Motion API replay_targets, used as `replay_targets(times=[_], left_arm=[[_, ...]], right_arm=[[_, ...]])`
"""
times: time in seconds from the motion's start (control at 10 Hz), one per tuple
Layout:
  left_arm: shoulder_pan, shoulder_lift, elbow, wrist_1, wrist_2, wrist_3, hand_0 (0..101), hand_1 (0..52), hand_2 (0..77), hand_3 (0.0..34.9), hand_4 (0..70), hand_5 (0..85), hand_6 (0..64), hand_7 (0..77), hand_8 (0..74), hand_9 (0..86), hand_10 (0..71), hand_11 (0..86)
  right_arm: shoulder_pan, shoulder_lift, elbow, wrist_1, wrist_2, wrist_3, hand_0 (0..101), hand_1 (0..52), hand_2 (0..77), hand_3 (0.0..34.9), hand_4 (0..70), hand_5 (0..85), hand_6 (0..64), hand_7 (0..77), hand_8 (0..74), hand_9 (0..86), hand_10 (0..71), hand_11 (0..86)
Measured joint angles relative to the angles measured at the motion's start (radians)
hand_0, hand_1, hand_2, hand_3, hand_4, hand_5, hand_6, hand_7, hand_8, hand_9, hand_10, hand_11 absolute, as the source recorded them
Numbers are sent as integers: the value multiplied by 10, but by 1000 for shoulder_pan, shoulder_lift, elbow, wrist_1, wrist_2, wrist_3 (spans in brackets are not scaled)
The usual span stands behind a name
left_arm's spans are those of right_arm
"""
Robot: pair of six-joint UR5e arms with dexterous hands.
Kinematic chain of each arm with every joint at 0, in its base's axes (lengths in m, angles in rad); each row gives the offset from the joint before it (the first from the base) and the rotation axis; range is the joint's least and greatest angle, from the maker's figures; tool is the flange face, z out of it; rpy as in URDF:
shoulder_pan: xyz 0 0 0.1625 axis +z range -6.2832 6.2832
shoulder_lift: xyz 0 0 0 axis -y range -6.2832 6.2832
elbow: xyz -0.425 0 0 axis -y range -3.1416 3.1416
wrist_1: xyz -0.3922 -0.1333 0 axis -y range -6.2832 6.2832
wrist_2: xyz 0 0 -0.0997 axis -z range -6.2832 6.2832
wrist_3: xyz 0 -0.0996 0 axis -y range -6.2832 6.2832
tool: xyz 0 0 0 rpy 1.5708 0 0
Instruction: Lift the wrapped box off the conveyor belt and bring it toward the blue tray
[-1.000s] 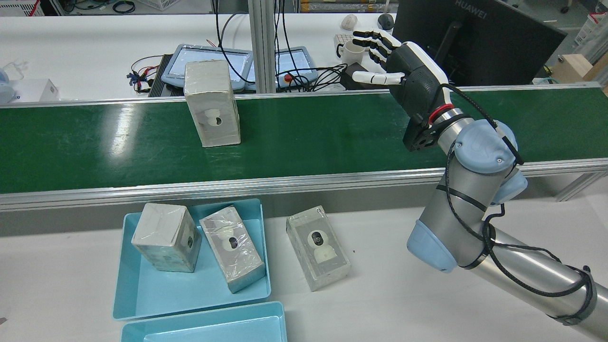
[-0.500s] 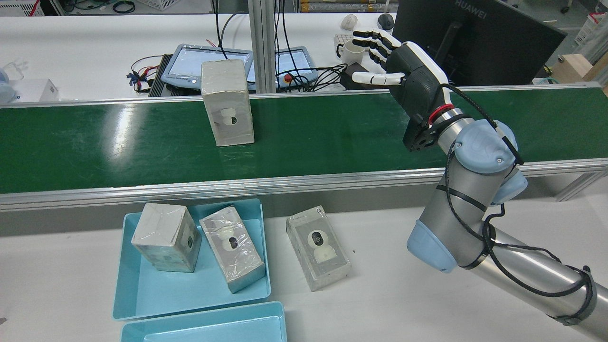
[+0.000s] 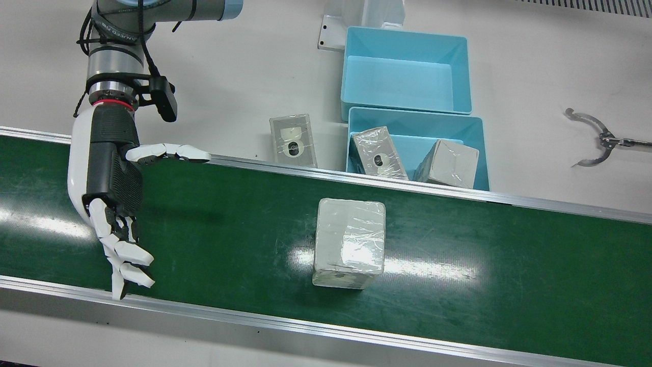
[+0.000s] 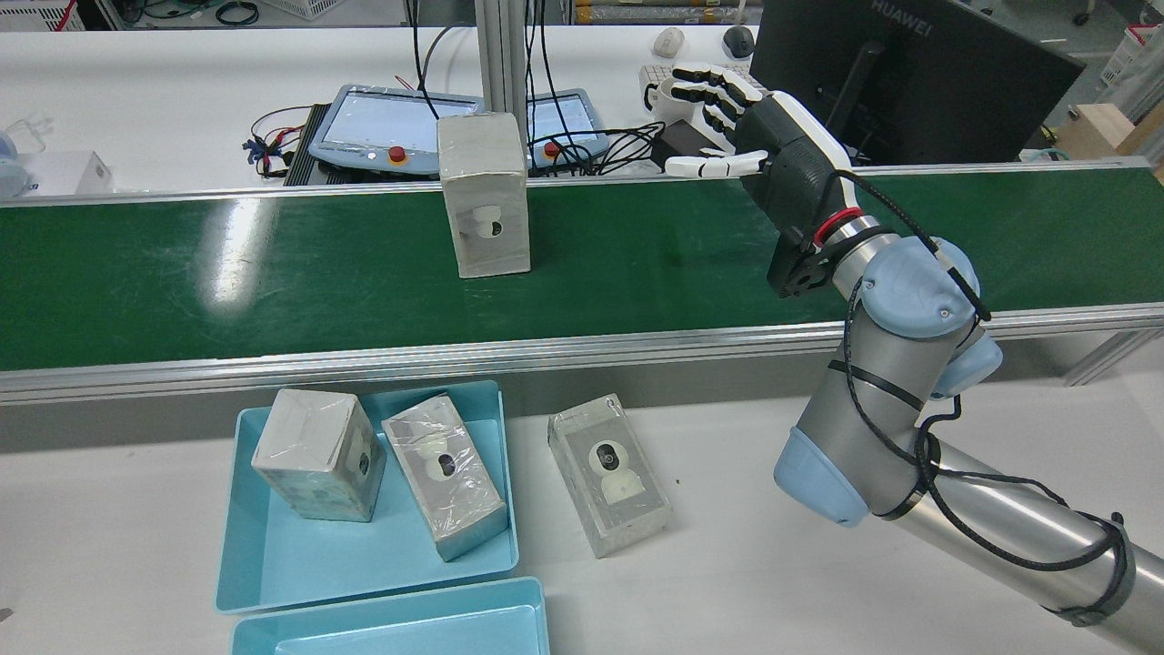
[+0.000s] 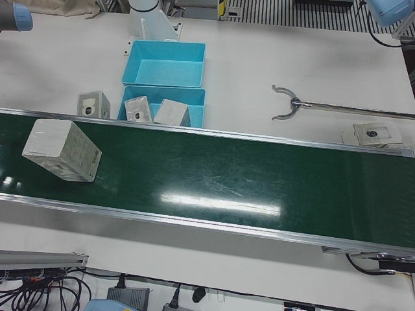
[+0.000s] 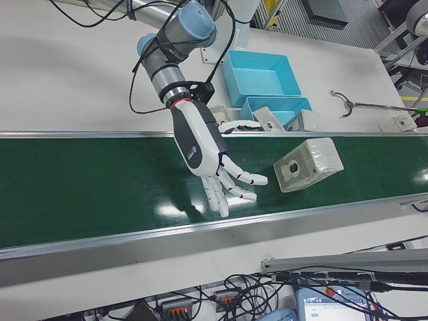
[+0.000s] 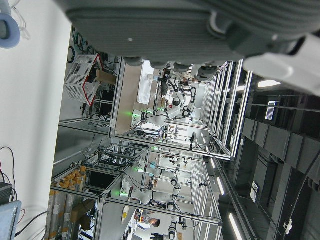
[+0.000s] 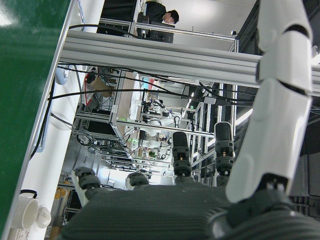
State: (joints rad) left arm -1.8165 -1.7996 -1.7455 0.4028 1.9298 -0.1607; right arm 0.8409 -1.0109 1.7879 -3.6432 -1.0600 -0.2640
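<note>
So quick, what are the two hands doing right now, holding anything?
Right hand: open, fingers spread above the conveyor belt, holding nothing.
Left hand: only its underside shows; cannot be told.

wrapped box (image 4: 483, 207): grey carton under clear film, camera picture on one face; upright on conveyor belt (image 4: 273, 264), untouched.
blue tray (image 4: 282, 555): light blue, shallow; on white table at 7 o'clock from wrapped box in rear view; holding two wrapped cartons.
</note>
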Motion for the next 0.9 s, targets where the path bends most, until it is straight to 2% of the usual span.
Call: replay_targets(times=[0.1, 0.9], left_arm=[[0, 0, 0, 0, 0, 0, 0, 0, 11, 0, 0, 5, 0, 5, 5, 0, 0, 0], [0, 0, 0, 0, 0, 0, 0, 0, 11, 0, 0, 5, 0, 5, 5, 0, 5, 0]], right_arm=[[-2, 0, -3, 0, 0, 0, 447, 131, 164, 303, 131, 235, 0, 229, 0, 27, 44, 65], [-13, 8, -21, 0, 0, 3, 454, 131, 180, 302, 131, 240, 0, 229, 0, 27, 38, 71]])
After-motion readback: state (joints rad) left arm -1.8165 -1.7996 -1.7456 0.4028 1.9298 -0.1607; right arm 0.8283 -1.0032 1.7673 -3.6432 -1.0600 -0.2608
